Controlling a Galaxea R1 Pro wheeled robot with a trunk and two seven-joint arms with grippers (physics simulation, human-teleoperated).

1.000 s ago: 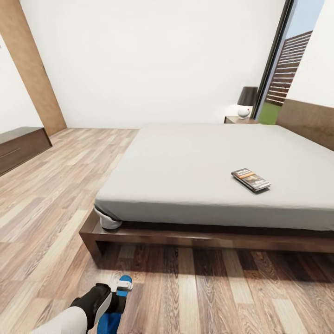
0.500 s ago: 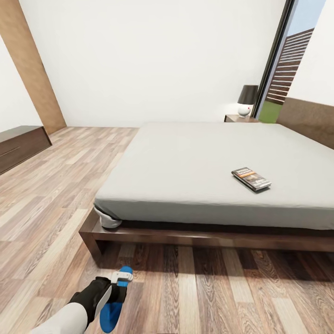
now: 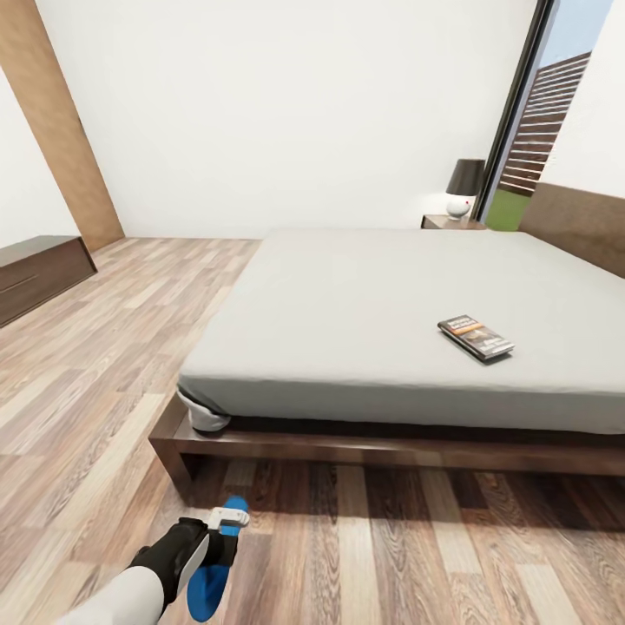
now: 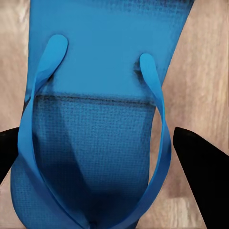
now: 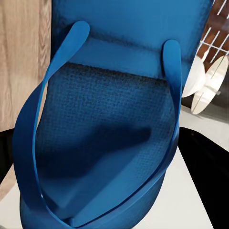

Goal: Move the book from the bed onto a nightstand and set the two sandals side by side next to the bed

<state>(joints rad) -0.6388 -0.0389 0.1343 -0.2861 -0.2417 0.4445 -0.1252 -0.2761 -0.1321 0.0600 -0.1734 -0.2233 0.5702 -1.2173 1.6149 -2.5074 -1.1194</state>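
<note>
The grey-mattressed bed [image 3: 365, 312] fills the middle of the head view, and the book [image 3: 476, 337] lies flat on its right part. A nightstand [image 3: 451, 223] stands at the bed's far corner by the window. Low at the picture's left, my left gripper [image 3: 224, 531] is shut on a blue sandal [image 3: 211, 577] just above the floor in front of the bed's near corner. In the left wrist view that sandal [image 4: 95, 109] sits between the black fingers [image 4: 200, 176]. My right gripper [image 5: 98, 138] is shut on the other sandal [image 5: 109, 143], held over a white surface.
A black-shaded lamp [image 3: 463, 187] stands on the nightstand. A long dark dresser [image 3: 39, 273] stands at the left wall. The tall window [image 3: 538, 130] is at the far right. Wood-plank floor [image 3: 391, 547] runs along the bed's near side.
My left gripper has carried the blue sandal a little forward toward the bed's near corner, and more of its sole shows. The book and bed are unmoved.
</note>
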